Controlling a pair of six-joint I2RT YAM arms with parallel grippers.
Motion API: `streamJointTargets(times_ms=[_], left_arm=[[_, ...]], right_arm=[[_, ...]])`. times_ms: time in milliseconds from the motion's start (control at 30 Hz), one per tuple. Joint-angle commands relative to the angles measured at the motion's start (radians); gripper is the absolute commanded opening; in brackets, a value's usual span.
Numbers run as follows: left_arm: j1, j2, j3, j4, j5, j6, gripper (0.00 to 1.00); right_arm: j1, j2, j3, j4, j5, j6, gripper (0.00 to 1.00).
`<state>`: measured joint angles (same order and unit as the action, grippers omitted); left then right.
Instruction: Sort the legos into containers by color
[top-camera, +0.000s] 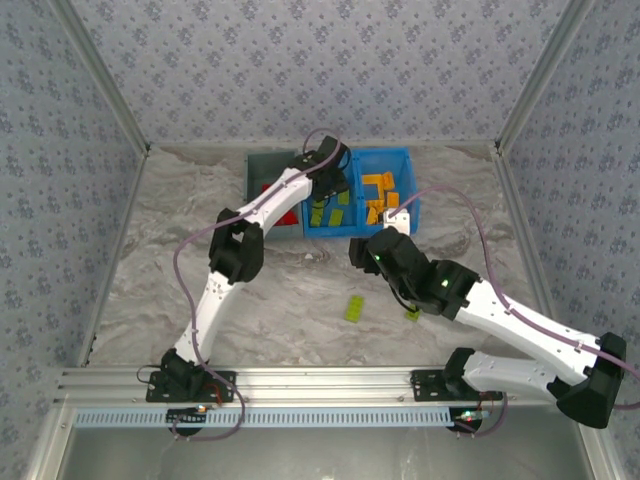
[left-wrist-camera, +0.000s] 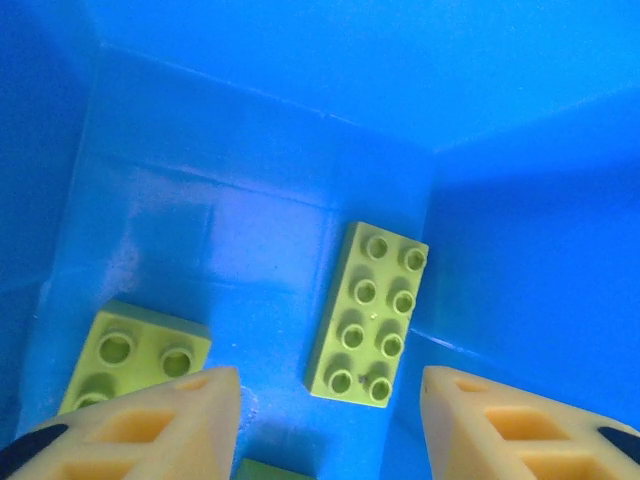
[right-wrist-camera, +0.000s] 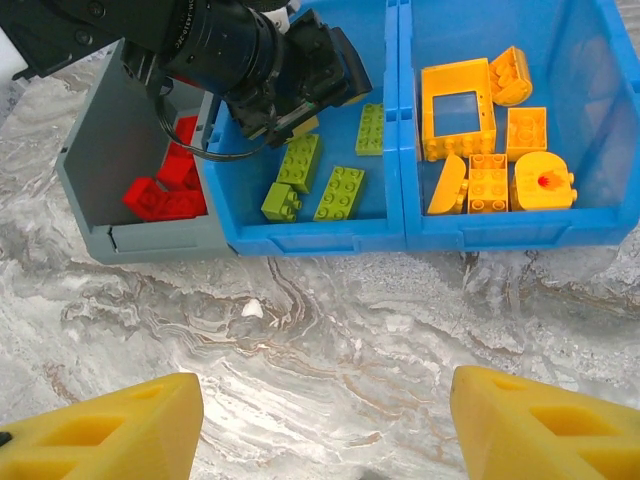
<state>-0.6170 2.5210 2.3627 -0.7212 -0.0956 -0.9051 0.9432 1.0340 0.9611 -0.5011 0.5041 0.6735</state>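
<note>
Desk, near edge: two lime legos not yet binned. Loose green lego (top-camera: 354, 308) lies flat on the desk (top-camera: 200, 290); smaller green bit (top-camera: 411, 314) sits to its right, close under the right arm.
Right tool (right-wrist-camera: 325, 400): yellow fingers wide apart, nothing btwn them, over bare desk short of the bins, facing the bin row.
Step in hand (my read): left arm at the green drop-off; right arm next up for the loose greens.
Right, doing it well: hold off the green compartment till left is out, since both arms would meet there. Take the loose green lego across its short width, come down plumb so it doesn't skid on the smooth top.
Grey bin (right-wrist-camera: 100, 190): leftmost, touching the blue one. Holds red legos (right-wrist-camera: 165, 195), heaped.
Blue bin (right-wrist-camera: 400, 235): two joined compartments. Left has green legos (right-wrist-camera: 340, 192), right has orange legos (right-wrist-camera: 490, 180) incl. an open square frame (right-wrist-camera: 458, 110).
Left tool (left-wrist-camera: 328, 410): down inside the green compartment, pale fingers parted, nothing gripped.
Left, doing it well: lift straight up till fingers clear the blue walls, then swing back; no sideways drag, bricks lie right beneath.
Look: long green brick (left-wrist-camera: 368, 312) flat on the bin floor, studs up, two rows, glossy hard plastic. Squarer green brick (left-wrist-camera: 135, 355) beside the left finger.
</note>
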Motion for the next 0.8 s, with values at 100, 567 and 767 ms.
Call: streamJointTargets(times_ms=[100,567,767], left_arm=[[-0.008,-0.174,-0.09,0.037,-0.002,0.01,0.6],[-0.191,-0.829,-0.657,0.215,0.084,0.301,0.77],[-0.357,-1.076,-0.964,0.275,0.156,0.436,0.75]], right_arm=[[0.029,0.008,0.011,0.005,0.1,-0.014,0.7],[-0.263,0.045,-0.14,-0.472,-0.151,0.53,0.82],[-0.31,0.065,-0.254,-0.397,-0.281,0.528,0.82]])
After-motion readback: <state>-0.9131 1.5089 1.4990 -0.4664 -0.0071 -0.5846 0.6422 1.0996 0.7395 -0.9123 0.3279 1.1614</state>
